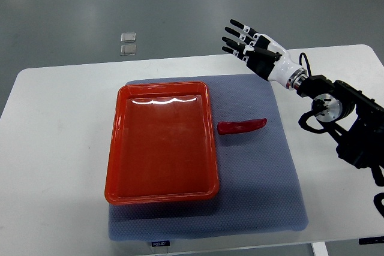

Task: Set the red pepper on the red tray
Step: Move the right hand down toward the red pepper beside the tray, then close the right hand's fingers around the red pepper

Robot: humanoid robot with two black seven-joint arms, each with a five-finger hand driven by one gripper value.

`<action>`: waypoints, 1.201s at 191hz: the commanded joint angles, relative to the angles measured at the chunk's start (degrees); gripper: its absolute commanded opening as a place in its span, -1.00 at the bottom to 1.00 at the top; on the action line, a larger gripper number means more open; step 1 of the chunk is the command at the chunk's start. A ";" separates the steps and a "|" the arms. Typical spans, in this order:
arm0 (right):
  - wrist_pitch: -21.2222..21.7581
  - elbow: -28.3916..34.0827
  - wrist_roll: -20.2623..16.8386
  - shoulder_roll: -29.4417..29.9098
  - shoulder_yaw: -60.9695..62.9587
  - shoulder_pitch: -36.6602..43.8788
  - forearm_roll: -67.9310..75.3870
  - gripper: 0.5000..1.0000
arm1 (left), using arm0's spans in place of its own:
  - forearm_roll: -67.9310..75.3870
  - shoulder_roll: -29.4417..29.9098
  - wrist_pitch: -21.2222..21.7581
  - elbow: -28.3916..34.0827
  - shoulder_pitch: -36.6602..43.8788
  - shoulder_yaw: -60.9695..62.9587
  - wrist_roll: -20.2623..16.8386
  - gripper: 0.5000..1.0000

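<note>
A white desk (54, 148) seen from above, with a blue-grey mat (264, 190) covering its middle. On the mat's left half sits a red tray (114, 166), empty and glossy, its long sides running from the desk's far edge toward the near edge. The pepper (242, 126), a slim red chilli, lies flat on the mat just beside the tray's right rim, apart from it, its tip pointing toward the desk's right edge. The right hand (251, 47) enters from the right on a black arm and hovers near the desk's far edge, beyond the pepper and well clear of it. Its fingers (235, 40) are spread and straight, released, holding nothing, and they point toward the far left. The open posture looks like readiness for a reach rather than a grasp in hand. The pepper is not yet picked up, so the task seems barely begun. The left hand is out of view. Two small clear squares (128, 42) lie on the grey floor beyond the desk.
</note>
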 commanded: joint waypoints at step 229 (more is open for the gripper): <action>-8.71 17.85 -4.57 -10.78 -59.43 30.81 -18.94 0.62 | 0.09 0.00 -0.53 -1.29 -0.08 0.09 0.53 1.00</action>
